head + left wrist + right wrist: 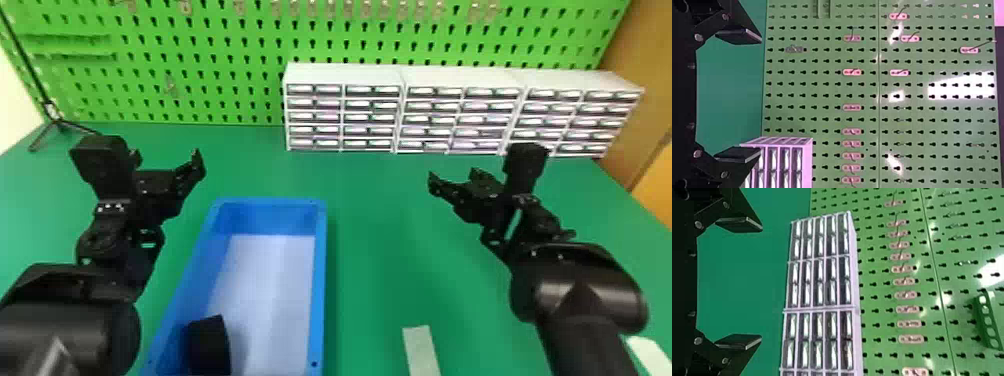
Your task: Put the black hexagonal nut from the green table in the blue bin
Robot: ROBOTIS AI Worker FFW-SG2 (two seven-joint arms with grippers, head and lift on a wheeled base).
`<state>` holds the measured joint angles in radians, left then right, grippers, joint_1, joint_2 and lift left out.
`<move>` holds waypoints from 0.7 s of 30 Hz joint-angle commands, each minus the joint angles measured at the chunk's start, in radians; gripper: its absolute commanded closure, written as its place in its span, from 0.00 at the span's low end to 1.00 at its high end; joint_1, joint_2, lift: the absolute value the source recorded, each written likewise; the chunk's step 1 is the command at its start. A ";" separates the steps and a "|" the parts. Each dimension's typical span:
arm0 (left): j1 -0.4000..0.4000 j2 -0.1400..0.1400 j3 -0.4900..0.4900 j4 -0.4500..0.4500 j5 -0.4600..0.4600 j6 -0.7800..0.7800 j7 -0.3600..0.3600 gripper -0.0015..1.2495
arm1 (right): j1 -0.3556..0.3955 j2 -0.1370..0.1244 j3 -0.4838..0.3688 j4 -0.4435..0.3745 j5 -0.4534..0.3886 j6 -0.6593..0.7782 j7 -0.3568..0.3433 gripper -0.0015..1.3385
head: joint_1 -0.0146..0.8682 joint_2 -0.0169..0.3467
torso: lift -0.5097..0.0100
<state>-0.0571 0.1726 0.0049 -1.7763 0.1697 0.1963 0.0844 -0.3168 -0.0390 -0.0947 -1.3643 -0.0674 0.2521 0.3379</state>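
My left gripper (167, 158) is above the table, left of the blue bin's (320, 280) far end. In the left wrist view its fingers are wide apart, and the left gripper (761, 96) has nothing between them. My right gripper (456, 178) hangs over the green table (380, 220), well right of the bin. The right gripper (761, 283) is likewise open with an empty gap. A thick black object (209, 345) shows at the bin's near left, cut off by the bottom edge; I cannot tell whether it is the hexagonal nut.
White drawer cabinets (345, 75) stand at the table's back right, before a green pegboard (210, 65). A black stand (59, 122) is at the back left. A pale strip (421, 350) lies right of the bin, and another pale piece (650, 352) shows beyond the right arm.
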 commanded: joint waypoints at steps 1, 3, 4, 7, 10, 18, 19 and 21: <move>0.000 -0.002 0.001 0.002 -0.003 0.000 0.000 0.21 | 0.028 0.014 0.001 -0.004 -0.003 -0.071 -0.039 0.22 | 0.79 0.12 | 0.80; 0.000 -0.002 0.001 0.002 -0.006 0.000 0.000 0.21 | 0.038 0.014 0.006 -0.004 0.008 -0.099 -0.054 0.22 | 0.79 0.12 | 0.80; 0.002 -0.002 0.001 0.002 -0.006 0.000 0.000 0.21 | 0.044 0.016 0.007 -0.004 0.012 -0.112 -0.062 0.22 | 0.79 0.12 | 0.80; 0.003 -0.004 0.003 0.002 -0.007 0.000 0.000 0.21 | 0.064 0.021 0.012 -0.002 0.011 -0.160 -0.103 0.22 | 0.79 0.12 | 0.80; 0.006 -0.004 0.003 0.003 -0.007 0.000 0.000 0.21 | 0.078 0.036 0.004 -0.002 0.011 -0.191 -0.123 0.22 | 0.79 0.12 | 0.80; 0.011 -0.004 0.000 0.003 -0.010 -0.002 -0.003 0.21 | 0.107 0.040 0.001 0.001 0.014 -0.232 -0.151 0.22 | 0.79 0.12 | 0.80; 0.013 -0.004 0.001 0.003 -0.010 -0.002 -0.003 0.21 | 0.107 0.040 0.000 0.001 0.014 -0.234 -0.151 0.22 | 0.79 0.12 | 0.80; 0.016 -0.004 0.003 0.003 -0.010 -0.002 -0.003 0.21 | 0.110 0.040 0.000 0.001 0.014 -0.235 -0.152 0.22 | 0.79 0.12 | 0.80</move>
<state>-0.0466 0.1687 0.0062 -1.7733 0.1603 0.1951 0.0816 -0.2138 -0.0002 -0.0955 -1.3638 -0.0534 0.0224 0.1872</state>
